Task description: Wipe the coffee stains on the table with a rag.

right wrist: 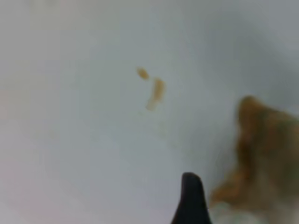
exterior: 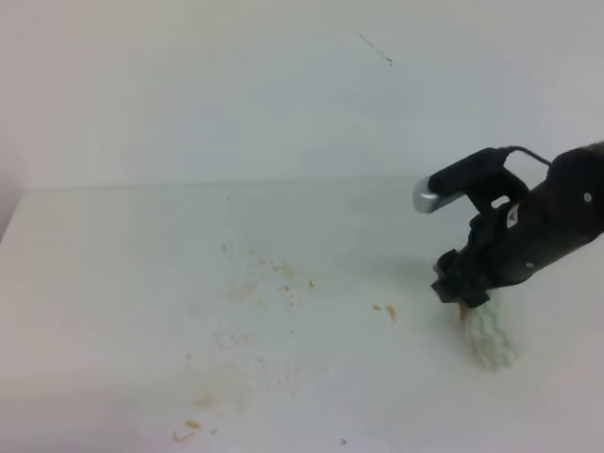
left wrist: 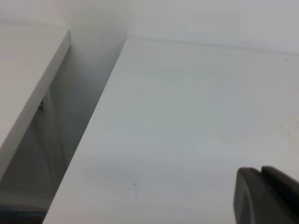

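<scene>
Right tool (exterior: 464, 300) is sitting at the far-left end of the rag (exterior: 489, 338), on the right side of the worktop (exterior: 113, 283). Its jaws are standing wide; whether they are actually pinching cloth cannot be told, since the arm is covering the contact point in the high view and the wrist view is blurry. In that wrist view one dark fingertip (right wrist: 190, 198) is showing at the bottom edge with the brown-soaked cloth (right wrist: 261, 154) just beside it on the right.

The rag is lying as a lumpy strip, long axis running from the tool diagonally toward the near right, stained end under the tool, cleaner pale-green end pointing away from the stains.

The coffee stains (exterior: 385, 310) are lying left of the rag, nearest pair of drops close by, then faint specks and smears spreading toward the centre and near-left (exterior: 192, 426) of the worktop. Judgement: the arm is parked low at the rag; most of the wiping looks not yet done.

Left tool (left wrist: 266, 196) is hanging near the worktop's left edge, well apart from everything, only a dark corner visible, so open or closed cannot be told.
</scene>
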Controlling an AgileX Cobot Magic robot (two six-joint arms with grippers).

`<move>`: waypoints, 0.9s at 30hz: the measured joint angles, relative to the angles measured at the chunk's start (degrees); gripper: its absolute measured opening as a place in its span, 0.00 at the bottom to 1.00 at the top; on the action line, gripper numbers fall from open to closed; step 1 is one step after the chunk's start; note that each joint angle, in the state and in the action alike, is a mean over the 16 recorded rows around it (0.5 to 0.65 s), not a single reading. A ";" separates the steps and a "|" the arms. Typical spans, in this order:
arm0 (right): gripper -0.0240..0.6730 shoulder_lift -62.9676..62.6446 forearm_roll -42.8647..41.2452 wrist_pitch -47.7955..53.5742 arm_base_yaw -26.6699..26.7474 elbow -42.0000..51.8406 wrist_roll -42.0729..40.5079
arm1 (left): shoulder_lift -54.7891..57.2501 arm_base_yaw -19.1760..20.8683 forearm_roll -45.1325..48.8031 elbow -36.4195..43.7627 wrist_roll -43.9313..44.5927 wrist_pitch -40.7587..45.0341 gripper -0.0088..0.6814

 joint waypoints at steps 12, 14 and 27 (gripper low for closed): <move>0.48 -0.66 -13.16 14.59 0.47 -7.41 7.66 | 0.00 0.00 0.00 0.13 0.00 0.00 0.01; 0.39 -1.49 -13.40 15.56 0.51 -6.93 8.38 | 0.11 0.01 0.00 0.13 0.00 0.00 0.01; 0.03 -24.82 -14.65 -3.67 0.48 19.33 17.28 | 0.53 0.03 0.00 0.13 0.00 0.00 0.01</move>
